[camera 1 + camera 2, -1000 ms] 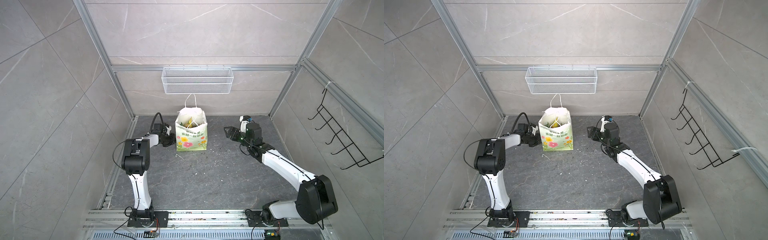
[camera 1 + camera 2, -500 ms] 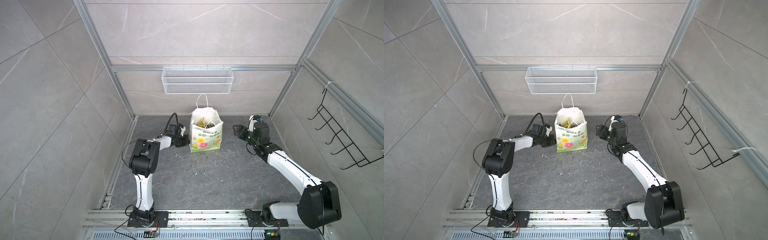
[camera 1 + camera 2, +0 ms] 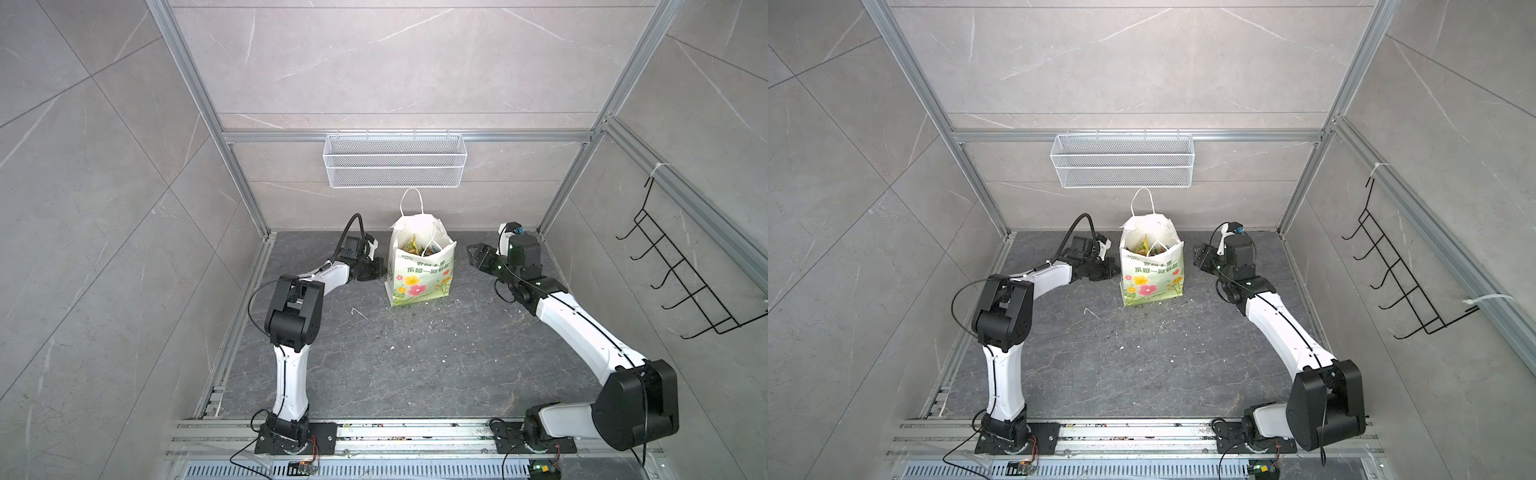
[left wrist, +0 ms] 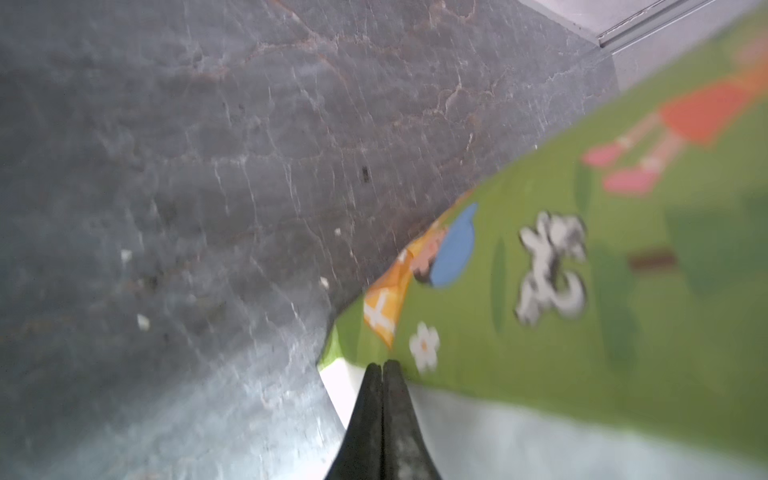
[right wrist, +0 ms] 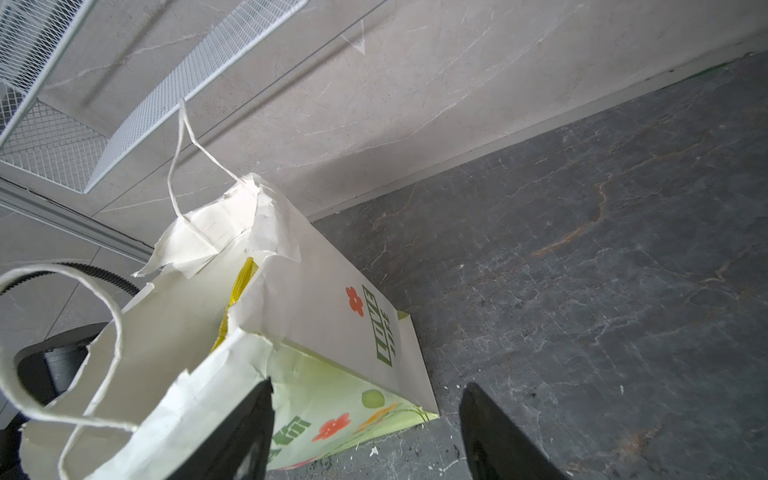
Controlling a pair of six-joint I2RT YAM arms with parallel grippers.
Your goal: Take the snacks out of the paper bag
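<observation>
The paper bag (image 3: 419,270) (image 3: 1152,276) stands upright at the back middle of the dark floor, its mouth torn and open. Snacks (image 3: 417,246) (image 3: 1149,247) show as yellow and green pouches inside it; a yellow pouch edge (image 5: 241,286) peeks out in the right wrist view. My left gripper (image 3: 379,268) (image 3: 1112,270) is shut, its tips (image 4: 382,365) against the bag's (image 4: 561,332) low left side, nothing seen between them. To the right of the bag (image 5: 345,316), a little apart from it, my right gripper (image 3: 471,253) (image 3: 1198,257) (image 5: 368,386) stands open.
A white wire mesh basket (image 3: 395,166) (image 3: 1121,160) hangs on the back wall just above the bag's cord handle. A black hook rack (image 3: 681,270) (image 3: 1404,270) is on the right wall. Crumbs (image 3: 395,332) dot the floor in front of the bag.
The bag has slid to the right with my shut left gripper against its left side. My right gripper has drawn back to the right and its jaws have narrowed a little.
</observation>
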